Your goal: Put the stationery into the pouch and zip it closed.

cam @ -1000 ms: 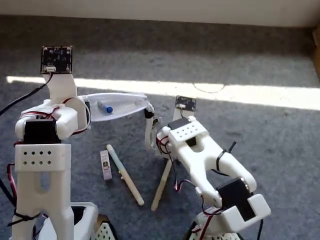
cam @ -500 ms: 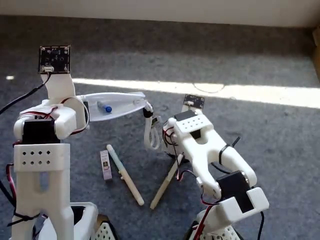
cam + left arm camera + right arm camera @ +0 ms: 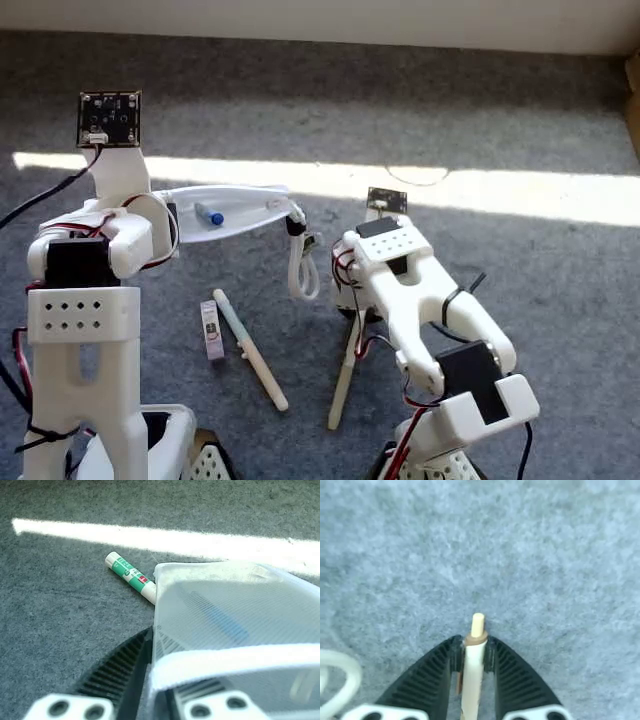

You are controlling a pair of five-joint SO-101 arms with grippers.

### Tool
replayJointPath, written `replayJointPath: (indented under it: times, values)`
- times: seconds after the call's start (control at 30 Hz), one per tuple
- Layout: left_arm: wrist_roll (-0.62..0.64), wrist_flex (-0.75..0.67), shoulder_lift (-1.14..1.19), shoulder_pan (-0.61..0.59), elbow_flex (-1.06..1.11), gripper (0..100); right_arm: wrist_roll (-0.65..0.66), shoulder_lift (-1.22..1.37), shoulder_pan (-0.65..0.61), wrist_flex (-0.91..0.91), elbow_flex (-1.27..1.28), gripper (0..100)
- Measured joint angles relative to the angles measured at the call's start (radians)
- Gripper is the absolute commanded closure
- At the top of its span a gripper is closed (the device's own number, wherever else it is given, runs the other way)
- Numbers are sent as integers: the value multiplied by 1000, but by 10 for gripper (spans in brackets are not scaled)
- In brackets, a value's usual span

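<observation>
Pouch (image 3: pixel 235 210): translucent mesh, held by the L gripper (image 3: pixel 156 647), which is clamped on its edge near one end. Rest of the pouch sticks out sideways toward the R arm. White strap (image 3: pixel 300 268) hangs in a loop from the pouch's far end. We see a blue item (image 3: pixel 210 215) inside the pouch.

R gripper (image 3: pixel 471 645): closed on a cream pen (image 3: pixel 343 375), gripped close to one end w/ a short tip poking past the fingers. Pen's long part trails back over the carpet (image 3: pixel 500 120) toward the arm's base. Gripper sits low over the carpet, near the strap, apart from the pouch.

On the carpet btw. the two arms: a pale-green-and-cream pen (image 3: pixel 250 350) lying diagonally, and just beside it a small white-lilac block (image 3: pixel 211 330), kind unclear. Whether they touch we can't tell.

L wrist view: a green-and-white tube (image 3: pixel 131 577) lies on the carpet w/ one end at the pouch's corner; whether it runs under the pouch we can't tell. A sunlit strip (image 3: pixel 520 190) crosses the carpet behind the pouch.
</observation>
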Motion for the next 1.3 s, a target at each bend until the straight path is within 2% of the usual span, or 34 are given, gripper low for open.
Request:
replayJointPath:
  times: [0.27,0.63,0.83,1.0,1.3]
  values:
    - [0,0,0,0,0,990,6,-298,66,8,46,993]
    - [0,0,0,0,0,990,6,-698,63,9,92,993]
    - [0,0,0,0,0,990,103,-910,61,9,92,993]
    - [0,0,0,0,0,990,126,-1069,60,-20,92,993]
    - [0,0,0,0,0,990,126,-1200,-97,-198,92,993]
